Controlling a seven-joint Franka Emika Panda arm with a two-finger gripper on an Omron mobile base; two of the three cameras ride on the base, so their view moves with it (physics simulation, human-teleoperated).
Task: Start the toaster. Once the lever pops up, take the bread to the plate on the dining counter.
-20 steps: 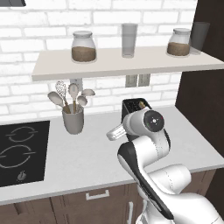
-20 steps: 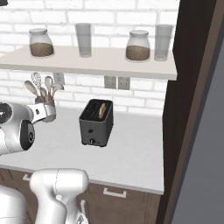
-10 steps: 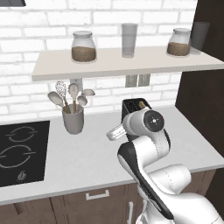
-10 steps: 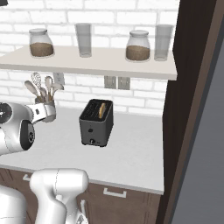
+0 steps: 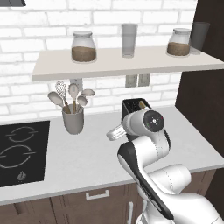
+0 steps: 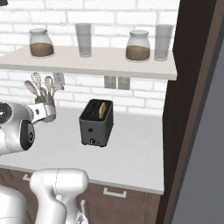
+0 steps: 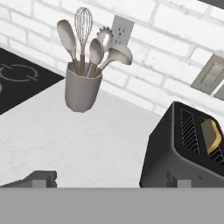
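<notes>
Now, with my end effector (image 7: 111, 180) spread wide and empty, I'd drop onto the lever (image 6: 92, 141) low on the toaster (image 6: 96, 122), bread (image 6: 102, 109) in its slot, by the worktop's (image 6: 131, 153) back wall.

A home kitchen. A white worktop (image 5: 87, 162) runs along a white brick wall (image 6: 131, 17), with wood cabinets (image 5: 65, 205) below. A black cooktop (image 5: 19, 151) is set into it, far left of the claw. A utensil crock (image 7: 81, 89) stands ahead, a toaster (image 6: 96, 122) to the right. A shelf (image 5: 122, 63) above carries jars (image 5: 84, 46) and glasses (image 5: 129, 40).
</notes>
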